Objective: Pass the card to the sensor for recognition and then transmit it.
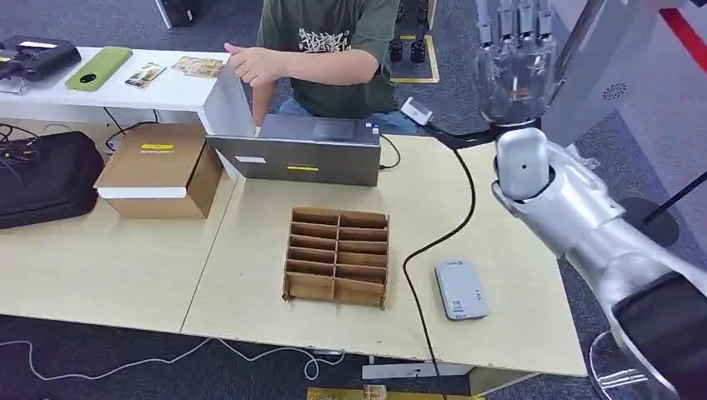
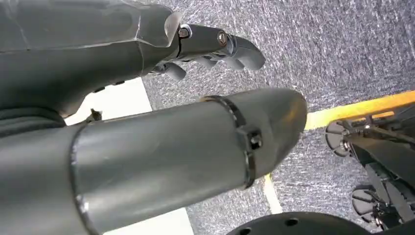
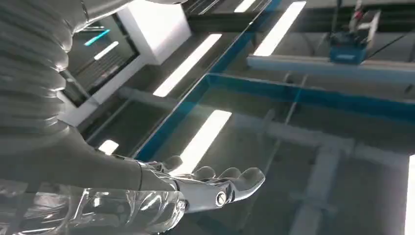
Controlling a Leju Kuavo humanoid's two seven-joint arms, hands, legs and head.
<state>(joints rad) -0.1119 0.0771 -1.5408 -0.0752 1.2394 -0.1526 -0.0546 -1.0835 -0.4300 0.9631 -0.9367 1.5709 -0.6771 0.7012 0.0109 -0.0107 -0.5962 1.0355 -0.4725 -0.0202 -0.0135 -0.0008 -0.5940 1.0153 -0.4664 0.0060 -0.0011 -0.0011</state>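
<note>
Right hand [image 1: 513, 71] raised past the table's [image 1: 250, 275] far edge, fingers spread, empty. Left hand [image 2: 215, 46] hangs over carpet, fingers loosely apart. Grey card reader [image 1: 460, 289] lies below the right hand, well apart; label unreadable.

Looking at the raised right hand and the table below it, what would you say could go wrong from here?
The right hand is raised high and holds no card, so a handover may be fumbled. Coming down, the arm could snag the black cable beside the sensor. A person's hand near the white shelf could get in the way.
</note>
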